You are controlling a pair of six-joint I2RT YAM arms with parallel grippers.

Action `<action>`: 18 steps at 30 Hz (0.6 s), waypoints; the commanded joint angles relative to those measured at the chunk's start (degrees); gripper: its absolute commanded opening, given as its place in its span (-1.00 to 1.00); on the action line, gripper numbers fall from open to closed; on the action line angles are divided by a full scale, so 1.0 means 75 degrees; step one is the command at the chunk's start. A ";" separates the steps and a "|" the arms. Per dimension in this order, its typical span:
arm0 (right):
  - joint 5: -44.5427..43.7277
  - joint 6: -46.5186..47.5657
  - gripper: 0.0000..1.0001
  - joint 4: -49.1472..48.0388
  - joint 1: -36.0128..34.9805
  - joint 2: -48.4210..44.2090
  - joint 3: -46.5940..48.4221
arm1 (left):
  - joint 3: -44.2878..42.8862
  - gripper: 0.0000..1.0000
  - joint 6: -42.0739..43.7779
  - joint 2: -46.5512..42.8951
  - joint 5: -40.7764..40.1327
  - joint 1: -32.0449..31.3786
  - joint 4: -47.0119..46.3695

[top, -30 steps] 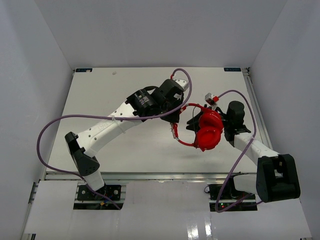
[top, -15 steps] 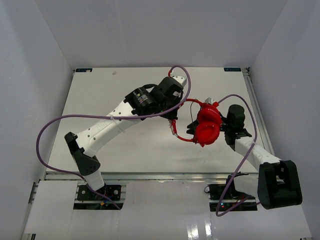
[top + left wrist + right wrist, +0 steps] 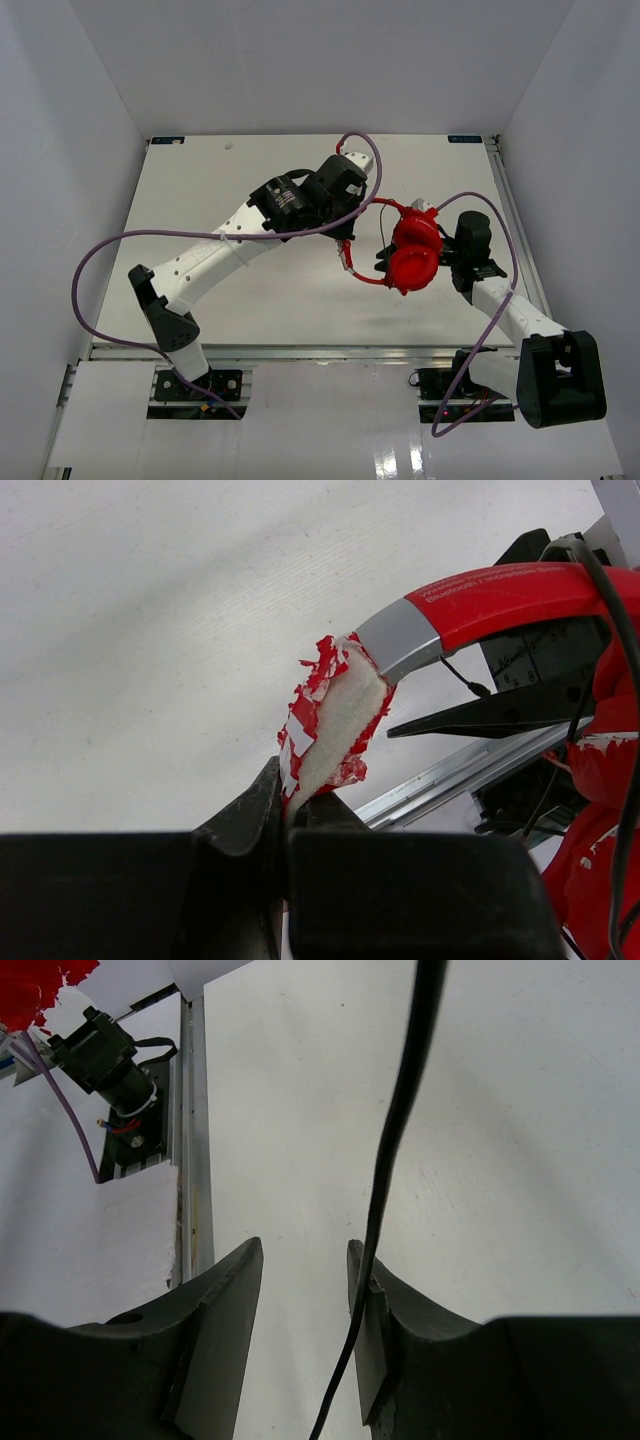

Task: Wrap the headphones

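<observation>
Fingers of the left gripper (image 3: 285, 808) pinch the frayed headband (image 3: 500, 590) end. The headphones (image 3: 415, 255) hang just beyond them. The right gripper (image 3: 303, 1250), nearer the cable (image 3: 400, 1110), stands parted, with the cable running lengthwise against one finger, unclamped.

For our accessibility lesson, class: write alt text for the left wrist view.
The left gripper pinches the red headphones by the torn, peeling padded end of their headband, which arcs up to the right above a white table.
</observation>
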State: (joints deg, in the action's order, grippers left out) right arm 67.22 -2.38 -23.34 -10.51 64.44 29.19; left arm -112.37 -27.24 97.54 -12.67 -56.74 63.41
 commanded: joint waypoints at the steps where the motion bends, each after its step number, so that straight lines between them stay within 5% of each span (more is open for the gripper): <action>1: 0.0014 0.0180 0.01 0.0042 0.0062 -0.0110 0.0073 | 0.0047 -1.00 -0.0153 -0.0722 0.0100 -0.0004 -0.0354; 9: 0.0215 -0.0254 0.10 -0.0234 0.0112 0.0225 0.0296 | 0.0726 -1.00 -0.0094 -0.1243 0.0587 -0.0004 -0.0699; 18: 0.0318 -0.0635 -0.09 -0.0532 0.0124 0.0440 0.0549 | 0.1131 -1.00 -0.0125 -0.1611 0.0517 -0.0004 -0.0857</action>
State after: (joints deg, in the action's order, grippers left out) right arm 68.15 -5.50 -24.09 -9.81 67.44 30.52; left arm -103.97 -26.99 90.81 -10.07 -56.75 61.17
